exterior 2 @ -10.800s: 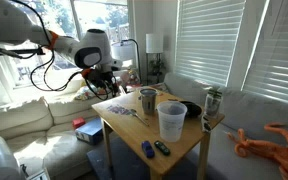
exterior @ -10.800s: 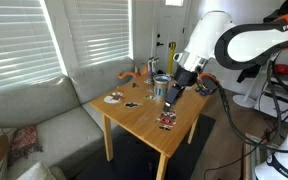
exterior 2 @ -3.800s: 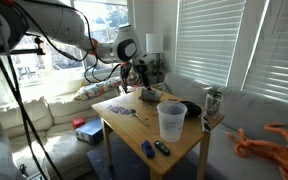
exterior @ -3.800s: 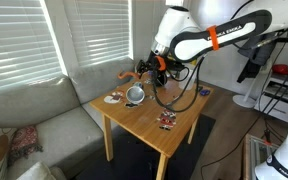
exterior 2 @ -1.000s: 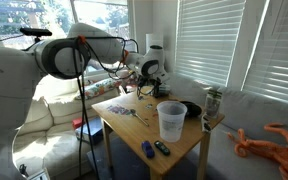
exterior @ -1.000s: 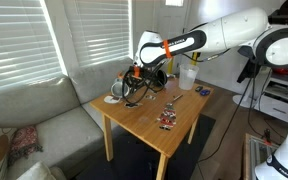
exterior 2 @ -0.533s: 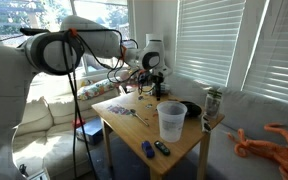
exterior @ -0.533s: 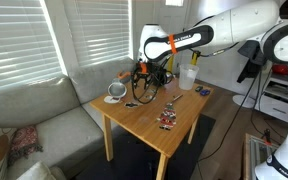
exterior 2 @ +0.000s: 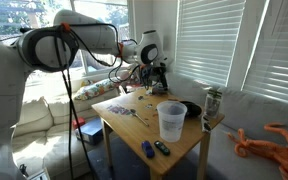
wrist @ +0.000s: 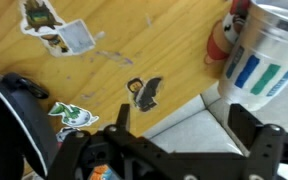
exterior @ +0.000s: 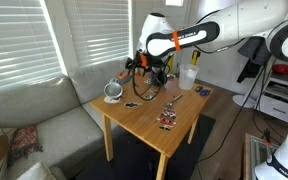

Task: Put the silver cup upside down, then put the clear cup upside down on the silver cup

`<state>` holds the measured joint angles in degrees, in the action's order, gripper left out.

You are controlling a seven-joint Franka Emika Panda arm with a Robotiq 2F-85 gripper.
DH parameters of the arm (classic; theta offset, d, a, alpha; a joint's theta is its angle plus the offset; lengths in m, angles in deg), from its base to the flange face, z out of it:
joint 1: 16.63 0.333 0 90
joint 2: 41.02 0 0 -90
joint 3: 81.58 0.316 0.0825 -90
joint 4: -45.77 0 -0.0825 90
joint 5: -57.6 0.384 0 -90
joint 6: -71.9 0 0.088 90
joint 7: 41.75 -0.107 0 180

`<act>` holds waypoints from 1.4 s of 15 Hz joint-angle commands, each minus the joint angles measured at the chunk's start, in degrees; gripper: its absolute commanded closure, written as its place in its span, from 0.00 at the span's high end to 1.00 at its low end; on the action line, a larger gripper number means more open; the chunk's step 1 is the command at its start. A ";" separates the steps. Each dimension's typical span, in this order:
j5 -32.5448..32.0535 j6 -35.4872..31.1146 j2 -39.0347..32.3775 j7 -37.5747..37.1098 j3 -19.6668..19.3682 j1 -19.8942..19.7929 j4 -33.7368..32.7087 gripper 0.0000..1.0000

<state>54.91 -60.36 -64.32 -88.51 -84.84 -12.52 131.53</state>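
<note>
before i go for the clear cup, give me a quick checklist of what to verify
1. End effector open and empty: ok. In the wrist view the jaws are spread with nothing between them.
2. Silver cup resting on the table, apart from the end effector: ok.
3. Silver cup upside down: no. It is lying on its side in an exterior view.
4. Clear cup free and standing mouth up, ready to grasp: ok.
5. Room around the clear cup: ok, except behind. The black bowl sits close behind it.
</note>
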 commanded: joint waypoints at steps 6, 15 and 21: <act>0.15 -11.16 -5.46 -0.57 -0.93 2.48 -3.99 1.00; 3.47 -11.29 -15.73 0.61 -0.31 1.41 -15.42 1.00; 7.86 -8.60 -22.20 2.48 2.10 0.88 -24.56 1.00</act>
<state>59.77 -71.43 -82.07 -88.29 -84.36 -11.03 114.20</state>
